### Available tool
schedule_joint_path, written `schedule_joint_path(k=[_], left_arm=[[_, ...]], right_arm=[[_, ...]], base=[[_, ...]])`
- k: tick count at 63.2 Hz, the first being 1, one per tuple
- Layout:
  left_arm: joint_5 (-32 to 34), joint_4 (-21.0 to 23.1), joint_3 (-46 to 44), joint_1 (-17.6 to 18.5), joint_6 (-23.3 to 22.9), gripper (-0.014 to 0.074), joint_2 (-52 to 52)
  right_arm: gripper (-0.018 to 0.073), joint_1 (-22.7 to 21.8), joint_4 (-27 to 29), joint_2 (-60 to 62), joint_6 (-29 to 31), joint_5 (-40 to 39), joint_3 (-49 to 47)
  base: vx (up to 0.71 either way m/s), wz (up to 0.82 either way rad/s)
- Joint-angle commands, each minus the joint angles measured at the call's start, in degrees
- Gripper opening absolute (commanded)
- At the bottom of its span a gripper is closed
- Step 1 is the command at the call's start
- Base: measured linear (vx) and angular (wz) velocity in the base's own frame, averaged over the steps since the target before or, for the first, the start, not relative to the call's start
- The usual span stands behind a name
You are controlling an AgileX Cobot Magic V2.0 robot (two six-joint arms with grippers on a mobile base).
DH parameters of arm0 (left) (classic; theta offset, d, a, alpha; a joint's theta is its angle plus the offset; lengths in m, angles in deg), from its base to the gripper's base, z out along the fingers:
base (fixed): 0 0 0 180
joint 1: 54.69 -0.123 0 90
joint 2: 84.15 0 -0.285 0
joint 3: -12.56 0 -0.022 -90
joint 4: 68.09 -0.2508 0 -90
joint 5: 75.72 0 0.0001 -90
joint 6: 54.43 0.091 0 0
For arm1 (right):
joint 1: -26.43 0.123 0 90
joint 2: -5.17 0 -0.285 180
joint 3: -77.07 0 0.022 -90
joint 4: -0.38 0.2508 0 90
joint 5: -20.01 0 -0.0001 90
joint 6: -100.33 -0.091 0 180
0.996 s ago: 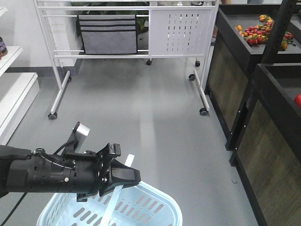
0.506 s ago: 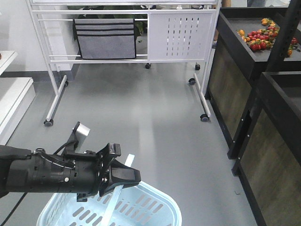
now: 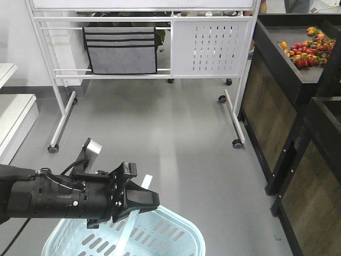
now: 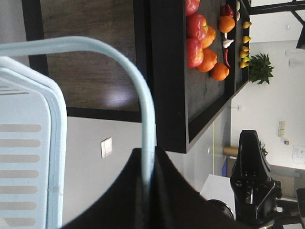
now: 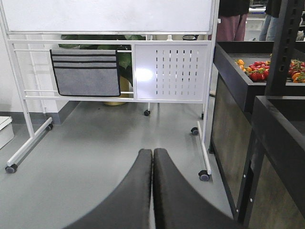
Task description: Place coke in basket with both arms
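The light blue basket (image 3: 178, 221) hangs at the bottom of the front view under my left arm. My left gripper (image 3: 155, 200) is shut on the basket's pale blue handle (image 3: 129, 220). In the left wrist view the handle (image 4: 144, 95) runs as a thin bar straight into the closed left gripper (image 4: 148, 153), with the slotted basket (image 4: 33, 143) wall at the left. My right gripper (image 5: 153, 151) is shut with nothing in it, pointing over the grey floor. The coke is out of view.
A white wheeled rack (image 3: 213, 48) carrying a grey fabric pocket (image 3: 122, 50) stands ahead. Dark wooden produce stands (image 3: 272, 106) line the right side, with tomatoes (image 3: 306, 53) on top. A white shelf (image 3: 16, 114) edges the left. Apples and oranges (image 4: 200, 43) fill a dark tray.
The rack and produce stands have slid right and lower in the front view, so the viewpoint has shifted. The left arm, its grip and the basket keep the same place in frame.
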Motion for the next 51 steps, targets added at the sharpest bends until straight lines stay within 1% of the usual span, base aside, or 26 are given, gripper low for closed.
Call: schedule_joint_path(k=[1,51], left_arm=[[-3.3,4.2,-1.4,0.2,0.1,-0.0006,-2.3],[-3.3,4.2,-1.4,0.2,0.1,-0.0006,-2.3]], right_arm=[[-0.0010,-0.1,-0.2,0.7,0.4,-4.2,0.4],[-0.0010,-0.1,-0.2,0.7,0.4,-4.2,0.4]], base=[[0.21,0.03],[0.21,0.02]])
